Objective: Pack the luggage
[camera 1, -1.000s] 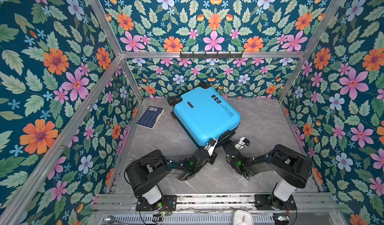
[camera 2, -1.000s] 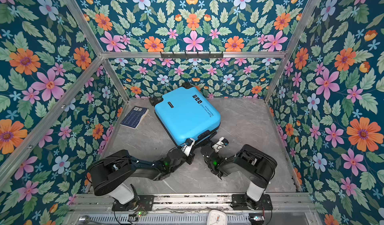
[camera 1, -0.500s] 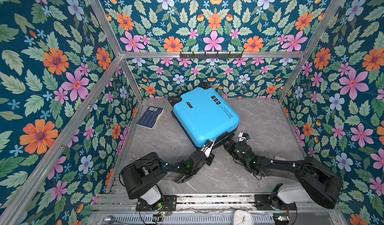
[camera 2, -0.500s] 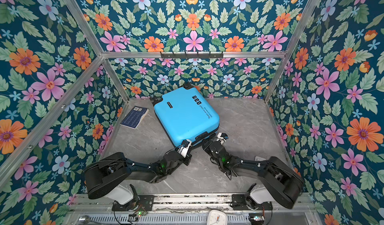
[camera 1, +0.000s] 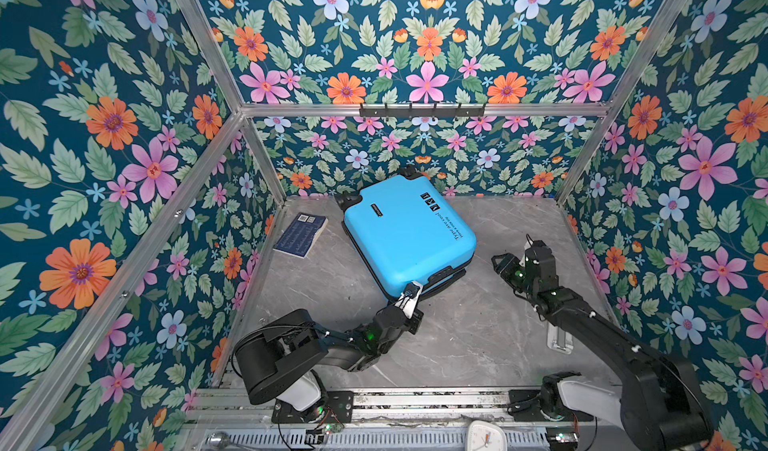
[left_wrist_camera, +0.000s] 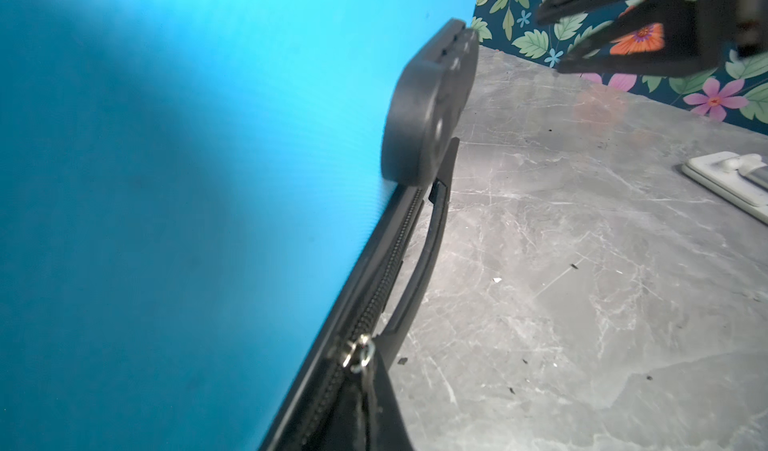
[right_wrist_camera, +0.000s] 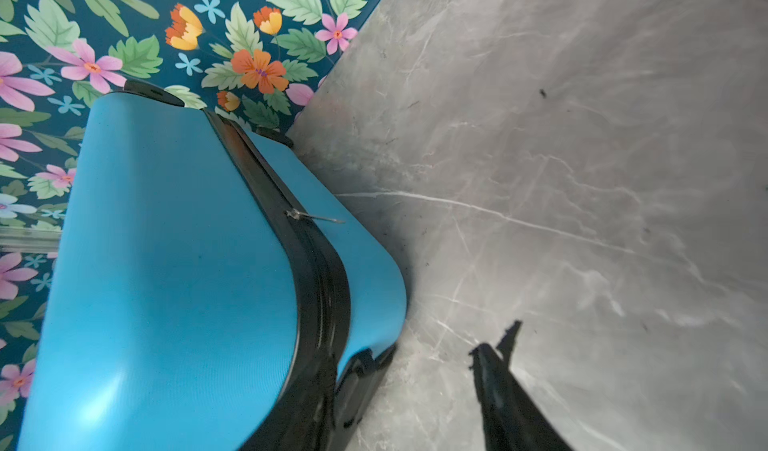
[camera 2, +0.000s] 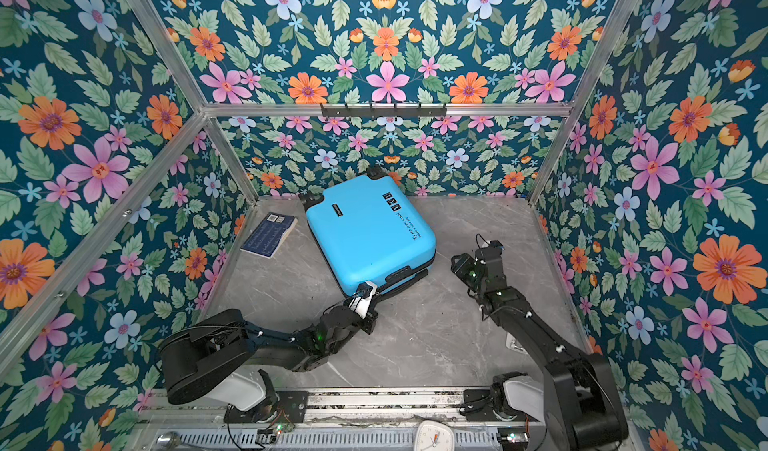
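Note:
The luggage (camera 1: 409,237) (camera 2: 370,237), a bright-blue hard-shell suitcase, lies flat and closed on the grey table in both top views. My left gripper (camera 1: 409,299) (camera 2: 363,297) sits at its near corner. In the left wrist view the jaws are shut on the zipper pull (left_wrist_camera: 365,380), just below the slider's metal ring (left_wrist_camera: 358,352), beside the black side handle (left_wrist_camera: 419,262). My right gripper (camera 1: 514,255) (camera 2: 473,253) hovers open and empty to the right of the luggage (right_wrist_camera: 166,282). One dark finger (right_wrist_camera: 498,370) shows over bare table. A second zipper pull (right_wrist_camera: 320,217) sticks out of the seam.
A dark-blue flat rectangular item (camera 1: 301,235) (camera 2: 269,235) lies at the back left by the wall. A small clear-white plastic piece (camera 1: 559,338) (camera 2: 515,343) (left_wrist_camera: 727,178) rests near the right arm. Floral walls enclose the table, with a black hook rail (camera 1: 422,110) on the back wall.
My right gripper has opened and swung away from the luggage's near corner to the right. The left gripper has stayed shut at that corner.

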